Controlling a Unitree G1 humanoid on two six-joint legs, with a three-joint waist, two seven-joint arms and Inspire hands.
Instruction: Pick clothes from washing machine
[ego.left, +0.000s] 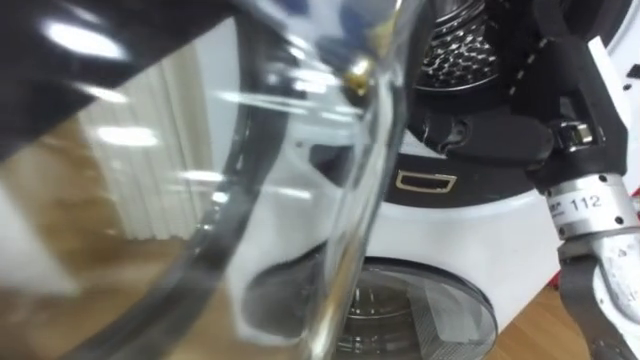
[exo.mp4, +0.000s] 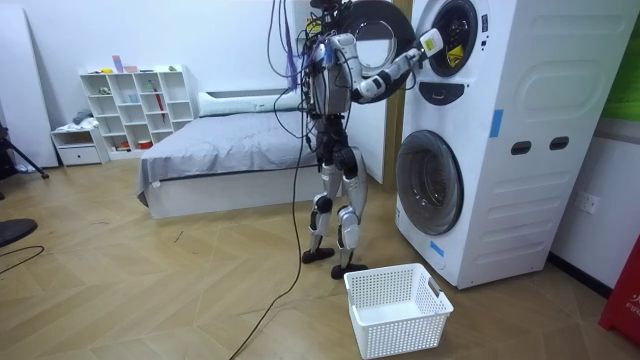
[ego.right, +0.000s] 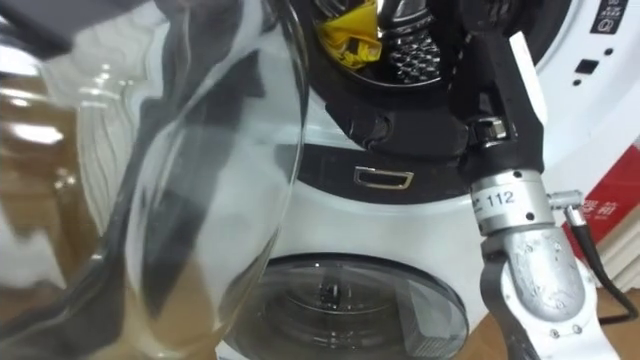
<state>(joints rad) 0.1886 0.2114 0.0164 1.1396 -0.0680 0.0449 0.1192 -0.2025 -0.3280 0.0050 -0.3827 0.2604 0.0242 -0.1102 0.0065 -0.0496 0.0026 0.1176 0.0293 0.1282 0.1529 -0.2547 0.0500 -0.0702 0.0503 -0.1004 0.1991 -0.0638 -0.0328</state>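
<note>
Robot stands on the wood floor just left of the stacked washing machine (exo.mp4: 480, 150), facing it. Its right arm is raised and reaches into the upper drum opening (exo.mp4: 452, 48). The right hand (exo.mp4: 437, 45) is at the mouth of the drum; its fingers are open and hold nothing.

Clothes: one yellow garment (ego.right: 348, 32), crumpled and bunched, bright yellow with dark folds. It lies inside the upper drum at the front rim, left of the right arm and against the perforated metal drum wall (ego.right: 415, 62). Whether the hand touches it cannot be told.

The upper door (ego.right: 200, 180), round with curved clear glass and a dark rim, is swung open to the left, very near the head camera. Below the opening is a dark band with a small gold-edged latch slot (ego.right: 384, 178). The lower door (ego.right: 340, 300) is shut, a round glass port.

A white laundry basket (exo.mp4: 398, 308) sits on the floor near the machine, just beside the robot's feet. A bed (exo.mp4: 230, 150) and a white shelf unit (exo.mp4: 135, 100) stand far left against the wall.
</note>
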